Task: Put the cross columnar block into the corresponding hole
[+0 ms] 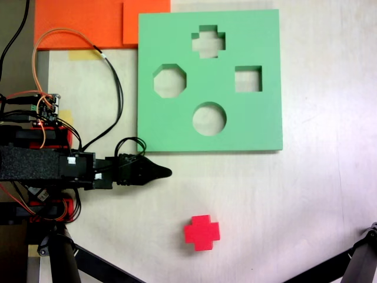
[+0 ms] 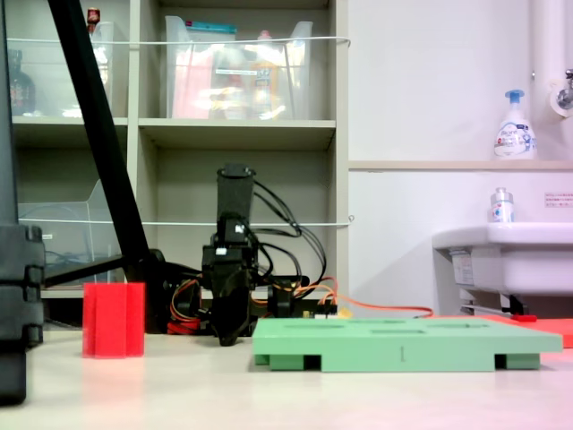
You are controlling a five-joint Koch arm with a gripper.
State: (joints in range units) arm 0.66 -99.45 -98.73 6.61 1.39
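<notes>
Cross columnar block (image 1: 201,232) standing upright on the table (image 1: 318,200), long axis vertical, plus face up, apart from the closed, empty gripper (image 1: 164,172) beyond it, green foam board (image 1: 259,127) farther, corresponding hole (image 1: 208,41) at its far edge.

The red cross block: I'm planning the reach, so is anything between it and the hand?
Nothing visible. In the first exterior view only bare table lies between the hand and the red cross block.

One overhead, one table-level; both share the green board (image 1: 209,82).
</notes>
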